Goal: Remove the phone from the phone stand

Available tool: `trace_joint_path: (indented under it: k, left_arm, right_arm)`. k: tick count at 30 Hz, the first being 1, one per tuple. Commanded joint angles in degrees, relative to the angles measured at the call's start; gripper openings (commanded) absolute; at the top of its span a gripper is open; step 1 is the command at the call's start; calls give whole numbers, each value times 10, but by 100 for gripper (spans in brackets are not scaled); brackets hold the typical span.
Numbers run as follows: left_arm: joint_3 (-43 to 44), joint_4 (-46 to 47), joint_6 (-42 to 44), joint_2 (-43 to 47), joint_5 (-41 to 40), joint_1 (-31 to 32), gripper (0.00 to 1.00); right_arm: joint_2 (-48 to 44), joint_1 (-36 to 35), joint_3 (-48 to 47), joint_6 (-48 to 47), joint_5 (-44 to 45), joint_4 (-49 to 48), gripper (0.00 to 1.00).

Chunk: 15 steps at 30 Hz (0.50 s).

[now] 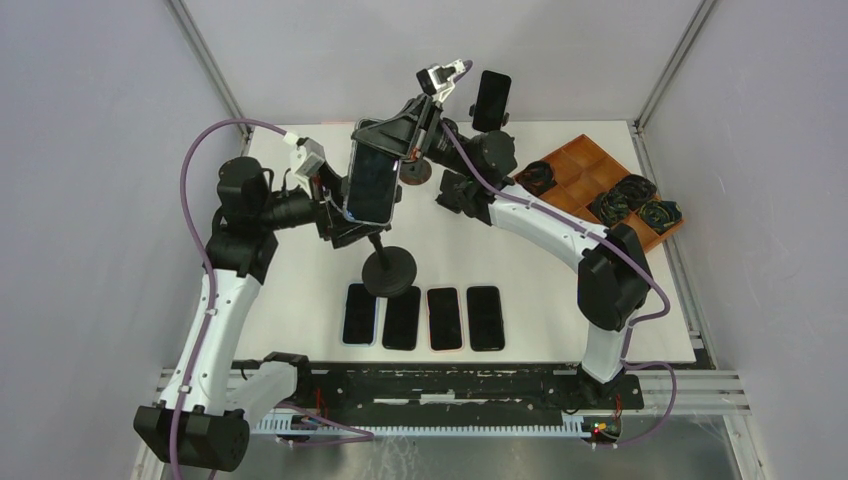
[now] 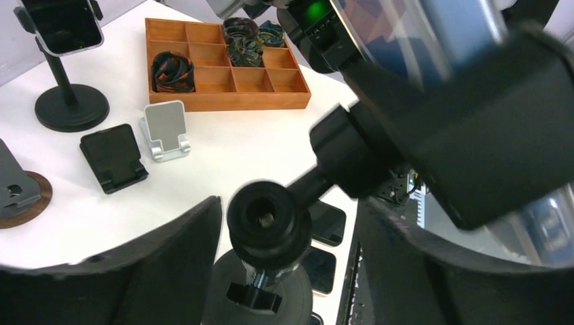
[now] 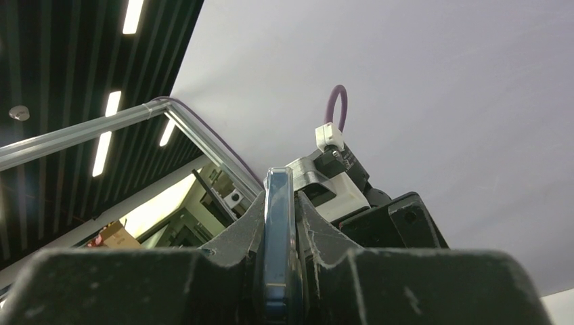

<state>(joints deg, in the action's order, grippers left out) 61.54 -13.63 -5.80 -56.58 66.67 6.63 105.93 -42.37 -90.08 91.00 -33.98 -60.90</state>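
The phone (image 1: pixel 370 180), dark-screened in a clear case, sits in the clamp of a black phone stand with a round base (image 1: pixel 390 270). My right gripper (image 1: pixel 392 135) is shut on the phone's top edge. In the right wrist view the phone's blue edge (image 3: pixel 277 237) is pinched between the fingers of the right gripper (image 3: pixel 279 200). My left gripper (image 1: pixel 345 222) is behind the phone at the stand's neck. In the left wrist view the left gripper (image 2: pixel 288 206) is open, its fingers on either side of the stand's knob (image 2: pixel 264 217) without touching it.
Several phones (image 1: pixel 420 317) lie in a row near the front edge. A second stand with a phone (image 1: pixel 491 100) stands at the back. A wooden tray (image 1: pixel 575 175) is at the right. Small black (image 2: pixel 113 156) and silver (image 2: pixel 166 128) stands sit on the table.
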Motion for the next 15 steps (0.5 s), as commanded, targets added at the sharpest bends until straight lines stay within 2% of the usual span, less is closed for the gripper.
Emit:
trace_joint_path:
  k: [1, 4, 7, 8, 9, 12, 15]
  left_arm:
    - [9, 9, -10, 7, 8, 3, 72]
    - [-6, 5, -10, 13, 1, 3, 58]
    - [-15, 16, -28, 19, -4, 3, 34]
    - [-16, 21, -38, 19, -4, 3, 16]
    - [-16, 29, -51, 19, -4, 3, 5]
    - [-11, 42, -86, 14, 13, 3, 2]
    - [-8, 55, -111, 11, 24, 3, 2]
  right_arm:
    - [-18, -20, 0, 15, 42, -57, 0]
    - [-31, -20, 21, 10, 42, -60, 0]
    - [-44, -20, 51, 0, 36, -61, 4]
    - [-50, -20, 71, -2, 33, -66, 9]
    - [-57, -20, 91, -4, 31, -71, 13]
    - [-71, -20, 152, -1, 28, -109, 31]
    - [-82, -20, 204, 7, 18, -145, 42]
